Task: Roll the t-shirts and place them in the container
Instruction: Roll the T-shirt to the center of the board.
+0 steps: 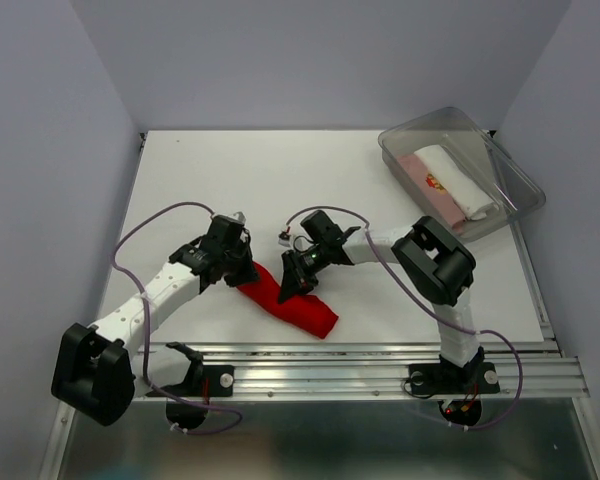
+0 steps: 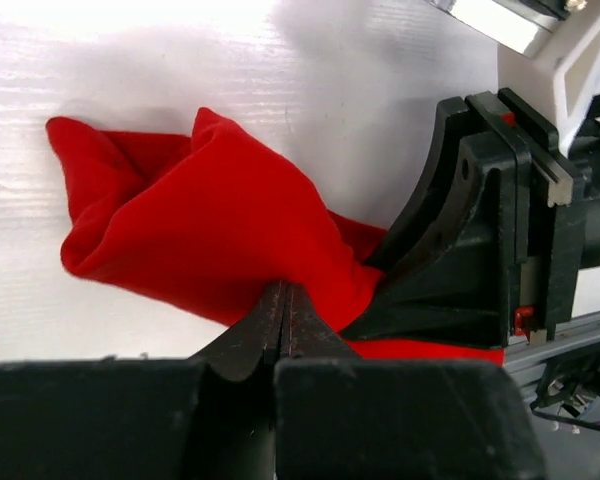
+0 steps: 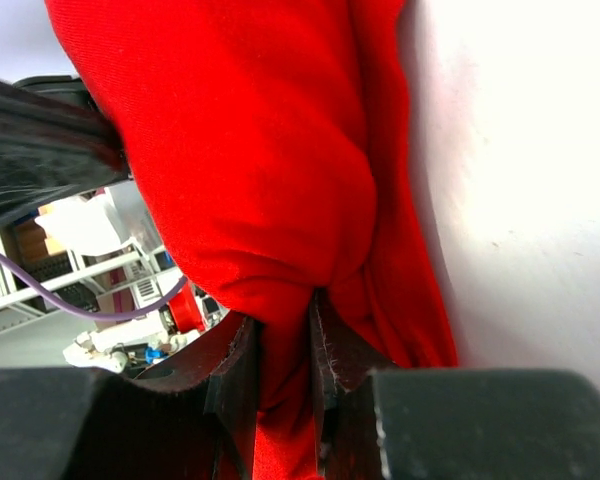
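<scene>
A bright red t-shirt (image 1: 298, 305) lies bunched in a loose diagonal roll by the near edge's middle; a folded white t-shirt (image 1: 458, 180) and a pale pink t-shirt (image 1: 427, 188) lie together at the far right corner

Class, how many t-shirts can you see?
3: bright red cloth t-shirt, front centre; white t-shirt and pale pink t-shirt in the clear plastic tub, far right. Others may be hidden.

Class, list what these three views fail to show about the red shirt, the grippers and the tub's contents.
1. Top view: the arms' wrists cover where the left gripper and right gripper pinch the red t-shirt.
2. Right wrist view: the shirt runs off the top edge; how far it is rolled is unclear.
3. Top view: the print on the pale pink t-shirt in the tub is too small to read.
</scene>
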Available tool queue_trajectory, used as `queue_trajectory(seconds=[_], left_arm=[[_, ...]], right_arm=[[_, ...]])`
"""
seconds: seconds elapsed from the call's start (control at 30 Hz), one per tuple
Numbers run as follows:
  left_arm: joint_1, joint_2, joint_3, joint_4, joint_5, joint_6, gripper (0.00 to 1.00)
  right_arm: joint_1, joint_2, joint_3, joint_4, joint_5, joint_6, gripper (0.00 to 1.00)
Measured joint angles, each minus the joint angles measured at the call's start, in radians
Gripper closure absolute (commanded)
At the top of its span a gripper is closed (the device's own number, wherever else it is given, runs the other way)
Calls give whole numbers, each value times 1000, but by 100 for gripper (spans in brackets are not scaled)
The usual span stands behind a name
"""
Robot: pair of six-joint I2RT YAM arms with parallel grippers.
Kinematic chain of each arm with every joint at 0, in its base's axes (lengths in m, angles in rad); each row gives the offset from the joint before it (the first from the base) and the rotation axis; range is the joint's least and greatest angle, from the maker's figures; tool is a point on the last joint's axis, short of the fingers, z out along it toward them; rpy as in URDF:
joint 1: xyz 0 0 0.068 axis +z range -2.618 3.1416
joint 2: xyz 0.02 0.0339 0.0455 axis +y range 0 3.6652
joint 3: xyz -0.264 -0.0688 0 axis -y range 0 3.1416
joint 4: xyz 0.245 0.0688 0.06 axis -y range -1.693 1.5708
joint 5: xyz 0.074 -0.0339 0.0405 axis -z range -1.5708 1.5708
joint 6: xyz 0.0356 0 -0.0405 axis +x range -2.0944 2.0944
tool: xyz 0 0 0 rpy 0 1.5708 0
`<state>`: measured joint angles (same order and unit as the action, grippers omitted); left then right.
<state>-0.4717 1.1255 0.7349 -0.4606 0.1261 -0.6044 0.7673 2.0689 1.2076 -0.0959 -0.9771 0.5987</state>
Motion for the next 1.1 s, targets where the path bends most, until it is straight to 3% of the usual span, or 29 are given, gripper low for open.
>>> queue_trajectory(seconds=[0.13,0.17,0.23,0.43,0.53,0.63,0.7,0.73,0.77,0.87,0.97,1.1], left_arm=[[-4,54,-9,62,1,-18,100],[-4,69,-9,76,0,-22,100],[-4,113,-10,111,-4,-32,100],[-4,156,-39,180,-5,-43,100],[-4,156,-50,200,-5,-46,100],[-4,156,-57,208,-5,-50,100],[-4,156,-58,211,-5,-52,100],[-4,156,-60,213,-5,-53,100],[-4,155,-60,214,-5,-53,100],[-4,155,-60,217,-5,-54,100],[-4,155,-60,218,-5,-55,100],[-4,155,-60,217,-5,-55,100]], right_arm=[[-9,-10,-10,0,9,-1,89],[-11,-18,-16,-3,18,-2,80],[-16,-39,-29,-8,40,-8,73],[-20,-160,-66,-82,177,-52,30],[-21,-253,-78,-142,258,-76,22],[-21,-347,-79,-197,341,-93,20],[-21,-405,-81,-221,391,-99,25],[-21,-429,-85,-228,411,-100,32],[-20,-467,-94,-244,445,-101,55],[-6,-538,-116,-276,509,-95,88],[29,-588,-139,-291,557,-82,98],[89,-614,-193,-287,588,-54,99]])
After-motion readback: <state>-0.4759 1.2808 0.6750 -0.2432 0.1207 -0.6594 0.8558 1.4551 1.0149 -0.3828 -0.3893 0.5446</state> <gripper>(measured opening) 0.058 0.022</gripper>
